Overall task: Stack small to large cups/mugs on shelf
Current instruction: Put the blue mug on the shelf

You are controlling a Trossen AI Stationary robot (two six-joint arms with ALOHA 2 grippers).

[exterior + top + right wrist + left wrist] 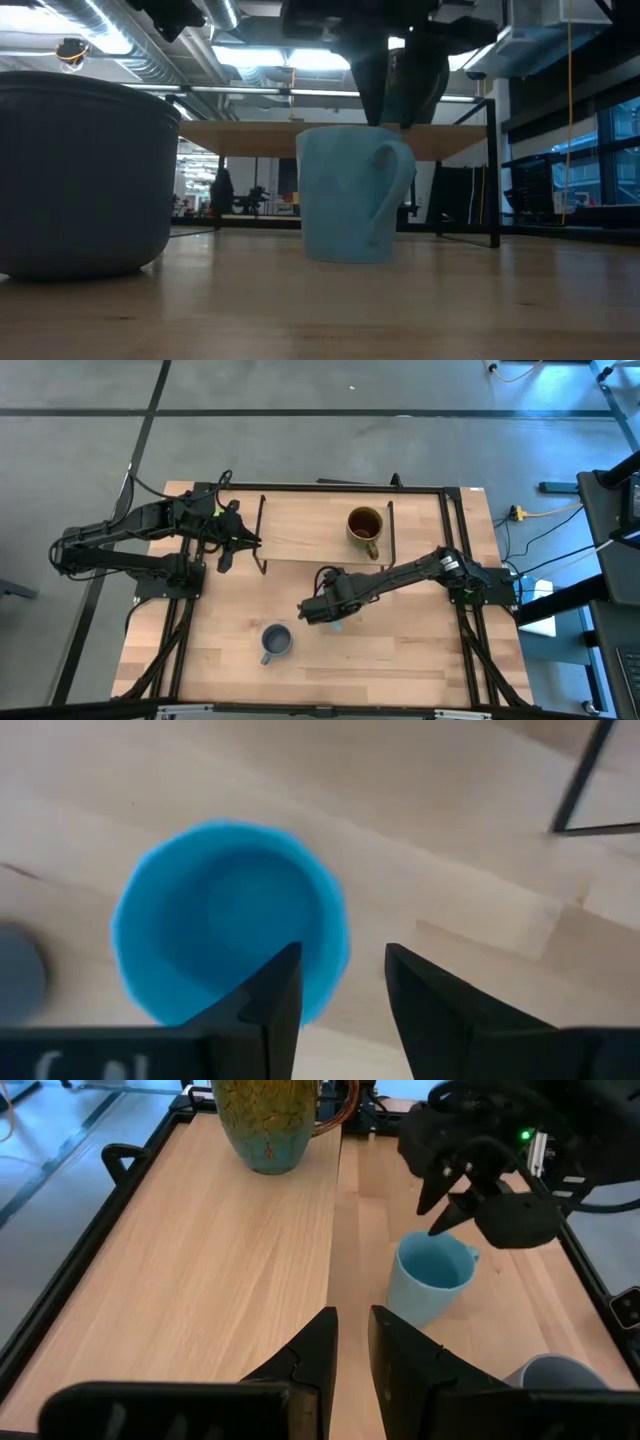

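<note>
Standing upright on the wooden tabletop [400, 650] is the sky-blue mug [430, 1277], mouth up, just off the front edge of the shelf [300, 525] and not on it; in the high view it is almost fully hidden under the right arm. Right gripper [340, 982] hangs directly above the mug, fingers parted, one over the mug's opening and the other just outside the rim; low view shows the dark fingers at the handle side of the rim with nothing clamped, so it reads as released, not grasping. Mug handle [390, 190] faces right in the low view. Brown-olive mug [365, 526] sits on the shelf board toward its right end, upright, handle pointing to the table's front; left wrist view shows its mottled glaze [267, 1120]. Small grey-blue mug [276, 642] stands on the tabletop nearer the front edge, well apart from the shelf and left of the sky-blue one, handle toward the front. Left gripper [352, 1342] is at the shelf's left end, aimed along the board, fingers nearly together with a narrow gap, holding nothing. Shelf legs are thin black wire [262, 535]. Room behind the table is blurred in the low view.
</note>
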